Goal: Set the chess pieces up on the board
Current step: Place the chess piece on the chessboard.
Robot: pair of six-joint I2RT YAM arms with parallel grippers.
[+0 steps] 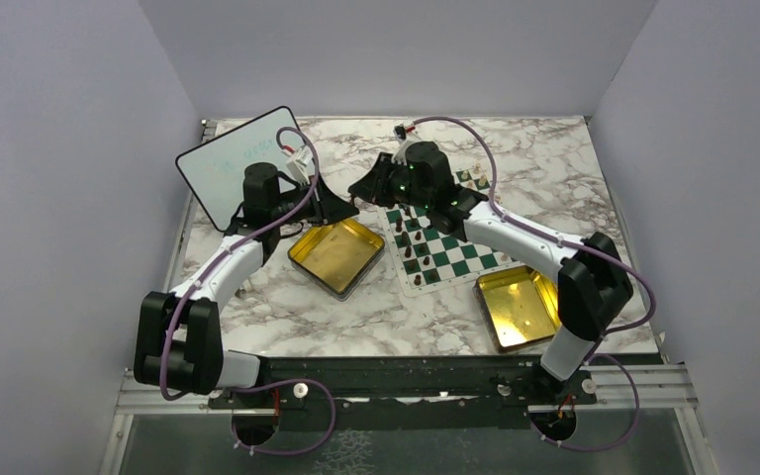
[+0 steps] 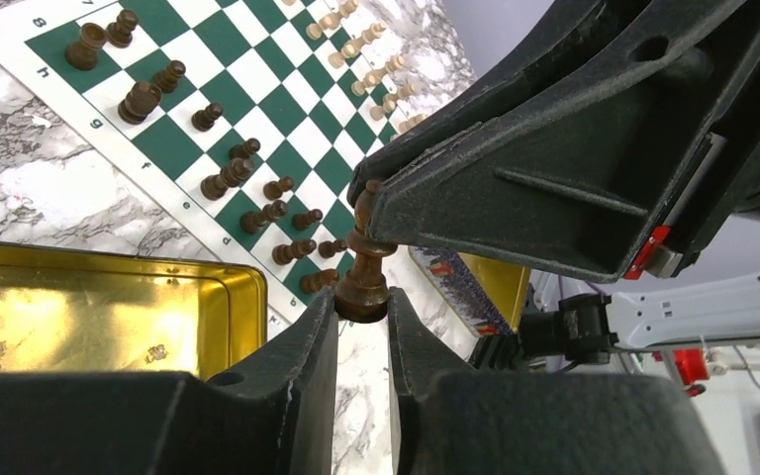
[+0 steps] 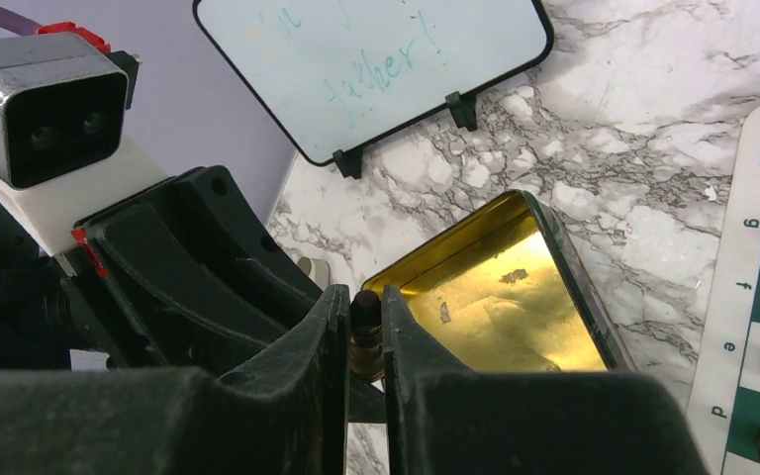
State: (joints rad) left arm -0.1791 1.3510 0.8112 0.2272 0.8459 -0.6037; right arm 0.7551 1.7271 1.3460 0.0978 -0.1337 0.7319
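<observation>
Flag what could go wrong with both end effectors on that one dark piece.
The left end effector pinches the dark piece at its base while the right end effector clamps its head: if either pulls before the other opens, it may twist free and drop by the gold tin. On the board, crowded pieces could topple.

Marble counter (image 1: 297,317). Open gold tin (image 1: 336,255), left of centre. Second gold tin (image 1: 520,307), near right. Black-rimmed whiteboard (image 1: 226,166), far left, faint writing.
</observation>
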